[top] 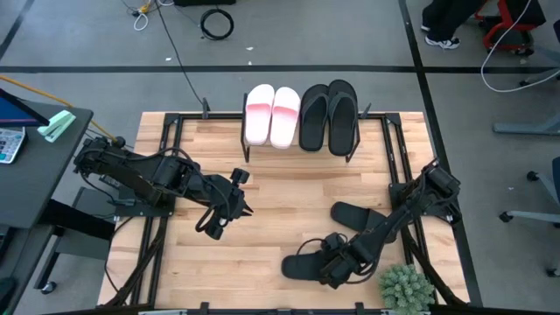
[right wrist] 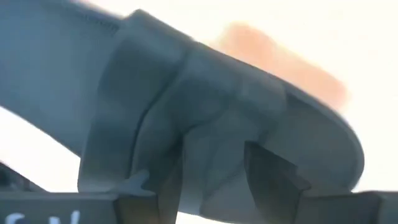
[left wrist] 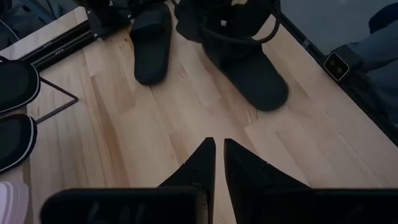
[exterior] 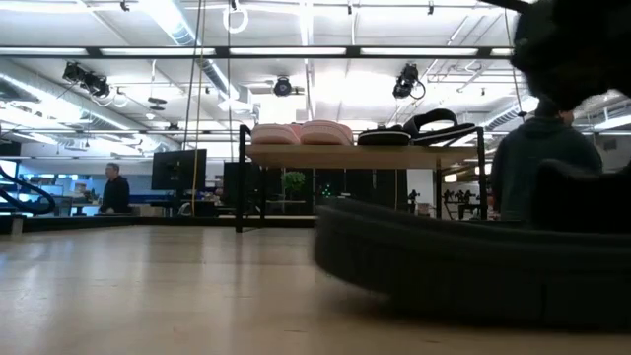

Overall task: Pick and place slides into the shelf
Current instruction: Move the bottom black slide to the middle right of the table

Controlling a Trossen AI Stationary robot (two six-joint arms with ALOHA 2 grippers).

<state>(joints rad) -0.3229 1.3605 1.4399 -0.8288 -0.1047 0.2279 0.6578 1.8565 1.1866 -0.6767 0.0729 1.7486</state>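
Right claw, low over the near-right part of the tabletop, directly upon the nearer black slide. In the right wrist view the two fingers stand apart on either side of the slide's strap and sole edge; whether they already pinch it or merely bracket it cannot be told from these views, nor whether the sole has left the wood. The slide's long axis runs roughly across the tabletop, its free end pointing toward the left arm's side, so the claw sits at the end nearer the right arm. The second black slide lies just beyond, nearer the shelf, partly under the right forearm.

Governing relation: the shelf stands at the far edge, centred, well apart from the claw and straight away from the robot. Its top board already carries the pink-and-white slides and the black V-strap flip-flops, side by side and filling it; the free room is judged to be on the lower tier, hidden from above.

Left claw, hovering over bare wood left of centre, fingers nearly together and holding nothing. It lies farther from both black slides than the right claw; the pick is judged the right arm's
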